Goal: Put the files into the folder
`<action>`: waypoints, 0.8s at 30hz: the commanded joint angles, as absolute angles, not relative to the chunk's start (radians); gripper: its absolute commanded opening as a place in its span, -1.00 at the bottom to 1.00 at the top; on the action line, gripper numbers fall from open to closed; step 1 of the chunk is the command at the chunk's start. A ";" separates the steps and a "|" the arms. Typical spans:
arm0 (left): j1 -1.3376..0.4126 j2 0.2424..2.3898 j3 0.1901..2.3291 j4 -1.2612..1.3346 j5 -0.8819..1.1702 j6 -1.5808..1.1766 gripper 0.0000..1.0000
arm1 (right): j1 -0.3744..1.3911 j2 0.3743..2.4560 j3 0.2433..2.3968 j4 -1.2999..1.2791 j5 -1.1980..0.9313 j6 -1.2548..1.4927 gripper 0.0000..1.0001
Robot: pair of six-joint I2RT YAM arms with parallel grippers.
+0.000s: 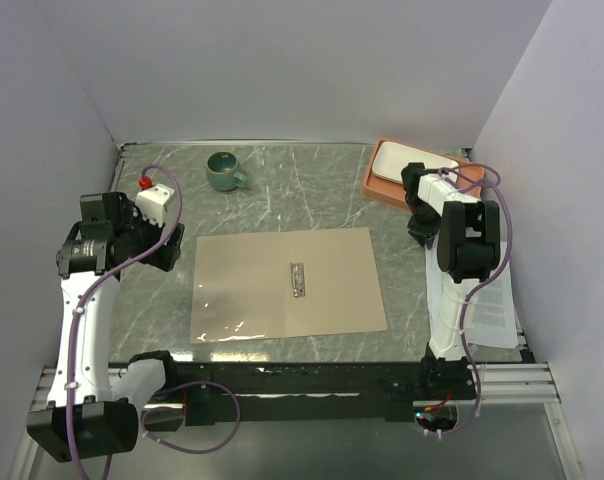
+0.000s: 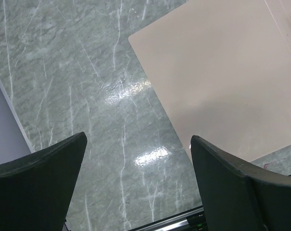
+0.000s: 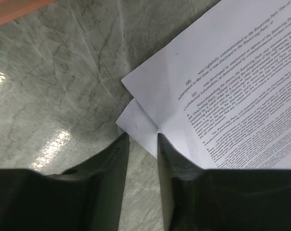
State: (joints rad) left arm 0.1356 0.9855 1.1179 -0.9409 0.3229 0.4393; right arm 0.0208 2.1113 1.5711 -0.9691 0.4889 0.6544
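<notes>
Right wrist alone gives me legible text on the white files [image 3: 232, 96], right side of the counter [image 1: 282, 190], corner between barely parted right gripper [image 3: 143, 136]. Tan folder [image 1: 287, 283] lies open centrally; left gripper [image 2: 138, 139] gapes wide.

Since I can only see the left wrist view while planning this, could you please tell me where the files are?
Observer: The files lie near the right edge of the table, partly under the right arm and apart from the folder.
Operator: Thank you. Is the folder open?
Observer: Yes, it lies flat and open at the table's centre, with its metal clip showing in the middle.
Operator: And where is the right end effector?
Observer: The right end effector is low at a corner of the files. Its jaws stand a narrow gap apart, and the corner of the lower sheet is at that gap.
</notes>
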 commanded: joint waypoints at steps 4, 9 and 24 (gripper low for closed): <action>0.133 0.962 1.094 -0.888 0.314 0.431 0.93 | 0.015 2.048 1.565 -0.963 0.515 0.661 -0.63; 0.133 0.951 1.065 -0.871 0.295 0.433 0.92 | 0.015 2.030 1.560 -0.957 0.518 0.663 -1.00; 0.133 0.945 1.039 -0.842 0.287 0.426 0.92 | 0.115 1.936 1.562 -0.934 0.486 0.643 -1.00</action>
State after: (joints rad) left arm 0.1356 0.9634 1.0439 -0.8776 0.2890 0.4389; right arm 0.0479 1.9965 1.5417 -0.9409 0.4843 0.6476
